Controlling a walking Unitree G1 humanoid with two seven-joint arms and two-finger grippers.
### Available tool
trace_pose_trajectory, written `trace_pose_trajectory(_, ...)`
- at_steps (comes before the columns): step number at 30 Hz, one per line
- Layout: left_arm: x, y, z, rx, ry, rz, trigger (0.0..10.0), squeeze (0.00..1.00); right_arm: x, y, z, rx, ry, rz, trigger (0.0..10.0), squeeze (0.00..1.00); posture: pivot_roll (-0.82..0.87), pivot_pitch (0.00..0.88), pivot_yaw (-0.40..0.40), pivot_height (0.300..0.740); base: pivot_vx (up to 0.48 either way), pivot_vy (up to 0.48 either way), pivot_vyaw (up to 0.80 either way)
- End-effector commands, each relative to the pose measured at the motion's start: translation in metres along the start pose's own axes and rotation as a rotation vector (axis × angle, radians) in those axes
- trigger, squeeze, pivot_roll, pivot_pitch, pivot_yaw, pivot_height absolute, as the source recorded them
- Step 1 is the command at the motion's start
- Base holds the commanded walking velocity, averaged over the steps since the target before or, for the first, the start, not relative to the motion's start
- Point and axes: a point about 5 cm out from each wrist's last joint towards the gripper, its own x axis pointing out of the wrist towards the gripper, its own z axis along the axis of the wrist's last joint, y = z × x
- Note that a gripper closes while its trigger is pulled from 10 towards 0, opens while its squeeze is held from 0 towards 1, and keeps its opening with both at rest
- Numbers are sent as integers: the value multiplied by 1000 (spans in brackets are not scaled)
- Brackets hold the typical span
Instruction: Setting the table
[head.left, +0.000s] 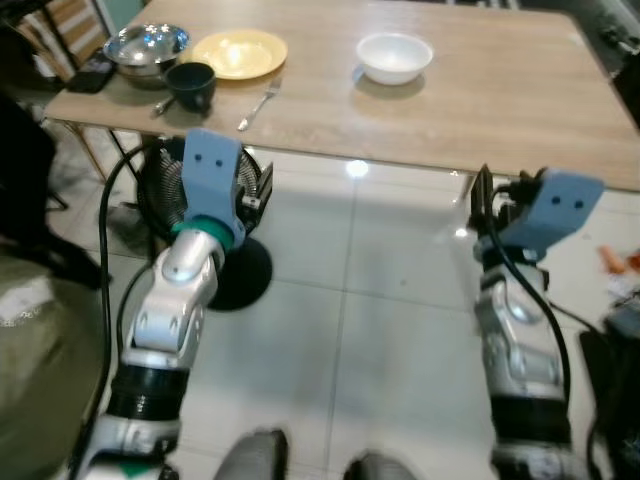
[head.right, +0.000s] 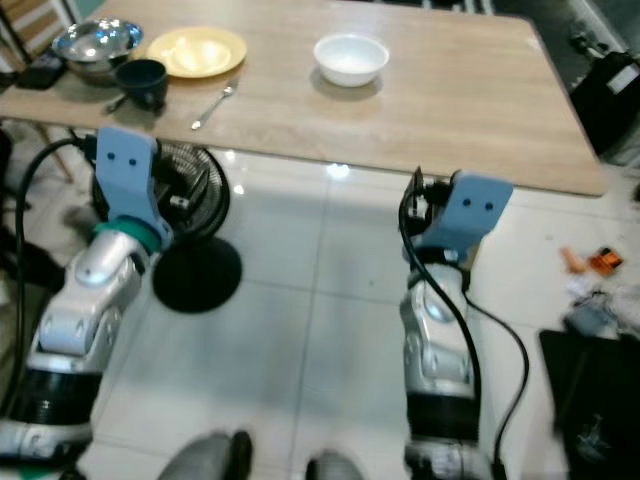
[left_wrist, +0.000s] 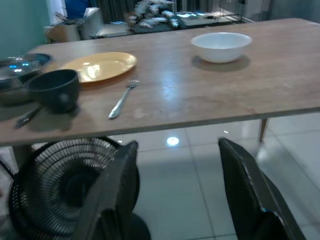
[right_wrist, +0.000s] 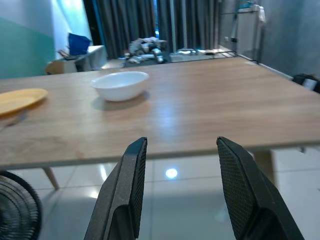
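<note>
2 bowls (head.left: 395, 57), 1 plate (head.left: 239, 53), 1 fork (head.left: 259, 104)

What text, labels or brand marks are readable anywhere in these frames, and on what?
None readable: the yellow plate, white bowl, dark cup, fork, steel bowl and wooden table carry no visible print. The fan under the table shows no legible badge.

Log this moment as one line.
left gripper open, short of table | right gripper open, empty | fork beside yellow plate | nothing grasped
</note>
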Motion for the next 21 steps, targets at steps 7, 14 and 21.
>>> trace_pose_trajectory(7, 0, -4, -2, 3, 7, -17, 10000, 0, -1, -6, 0, -11, -1, -17, 10000, 0, 22, 0, 68, 740, -324, 0, 0)
trace_pose_trajectory(14, 0, -5, -2, 1, 7, -20, 10000, 0, -2, -6, 0, -13, -1, -18, 10000, 0, 20, 0, 68, 740, -324, 0, 0)
trace_pose_trajectory(21, -1, -5, -3, 0, 9, -20, 10000, 0, -2, -6, 0, -15, 0, -18, 10000, 0, 19, 0, 66, 740, -324, 0, 0)
